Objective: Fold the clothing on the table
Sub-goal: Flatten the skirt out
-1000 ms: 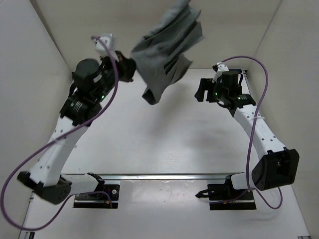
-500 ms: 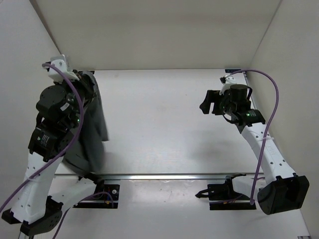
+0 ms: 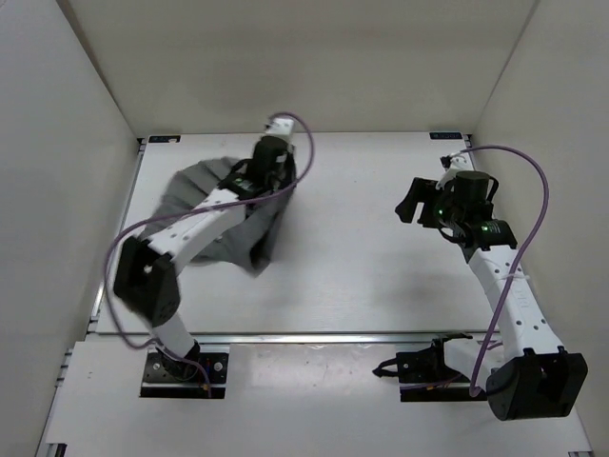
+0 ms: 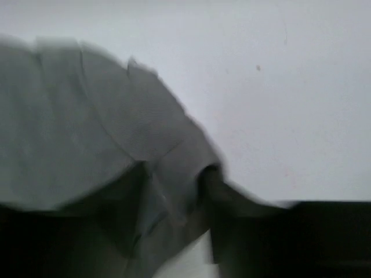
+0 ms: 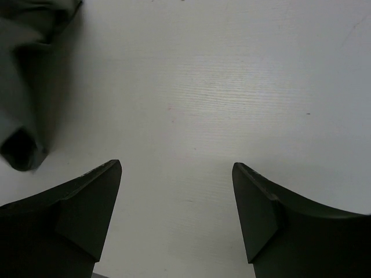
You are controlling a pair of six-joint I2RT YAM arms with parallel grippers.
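Seen from above, the pleated grey skirt [image 3: 190, 188] is lying bunched at the surface's [image 3: 362, 276] far left, under the left tool [image 3: 276, 176]. The left wrist view is blurring, so its grip cannot be told. The right tool [image 5: 177, 214] is hovering wide open, holding nothing.

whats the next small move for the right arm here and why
Probably swing the right gripper left toward the nearest edge of the clothing. Its jaws stand open over bare table with nothing between them, well apart from the clothing, which lies rumpled and unfolded on the table's left side.
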